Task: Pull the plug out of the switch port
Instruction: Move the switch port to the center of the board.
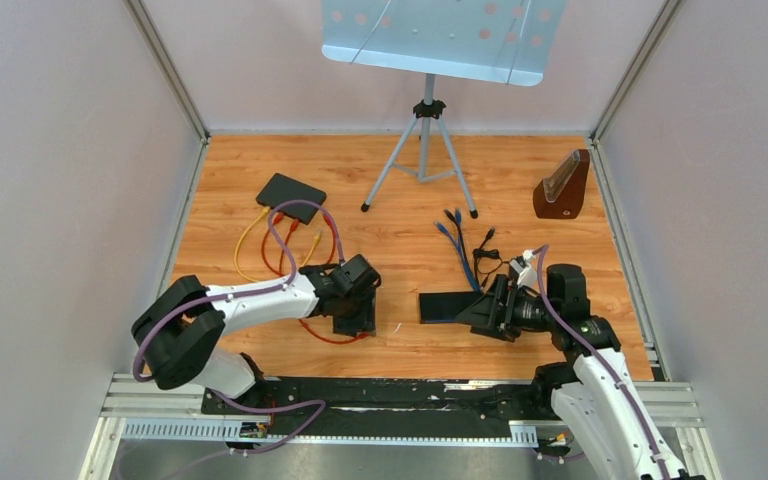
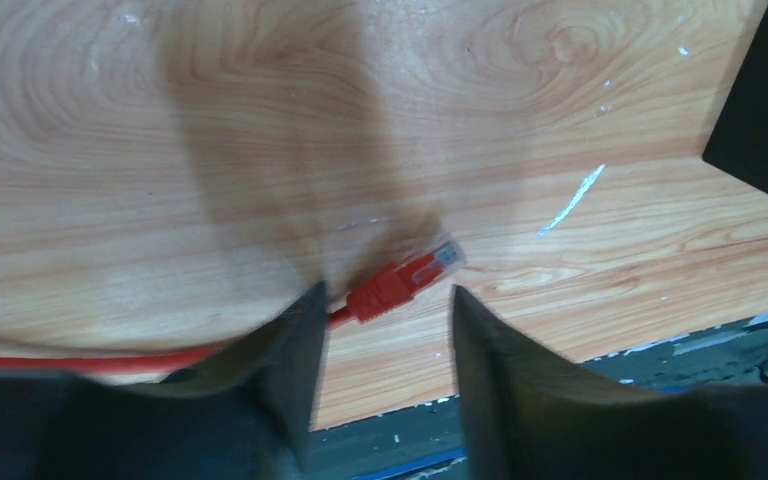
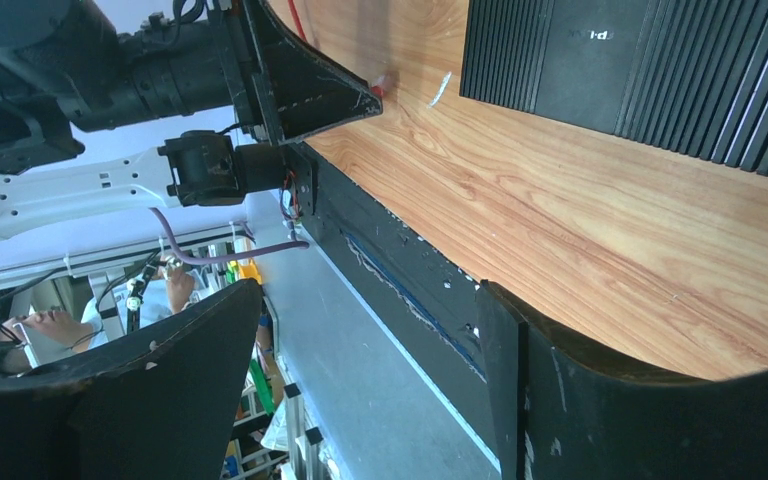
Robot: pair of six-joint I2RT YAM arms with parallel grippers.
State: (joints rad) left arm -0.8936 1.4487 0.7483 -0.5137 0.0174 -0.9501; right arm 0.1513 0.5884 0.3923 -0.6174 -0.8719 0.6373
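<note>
The black switch (image 1: 445, 306) lies flat on the wooden table, right of centre; its ribbed top fills the upper right of the right wrist view (image 3: 640, 70) and its corner shows in the left wrist view (image 2: 760, 100). A red plug (image 2: 410, 278) with a clear tip lies loose on the wood, on a red cable (image 1: 320, 335). My left gripper (image 2: 385, 295) is open, its fingers either side of the plug and just short of it, left of the switch (image 1: 355, 320). My right gripper (image 3: 365, 290) is open and empty at the switch's right end (image 1: 475, 310).
A second black box (image 1: 290, 190) with yellow and orange cables sits at the back left. Blue cables (image 1: 455, 238) and black cables (image 1: 485, 255) lie behind the switch. A tripod stand (image 1: 422, 150) and a brown wedge (image 1: 563, 187) stand at the back.
</note>
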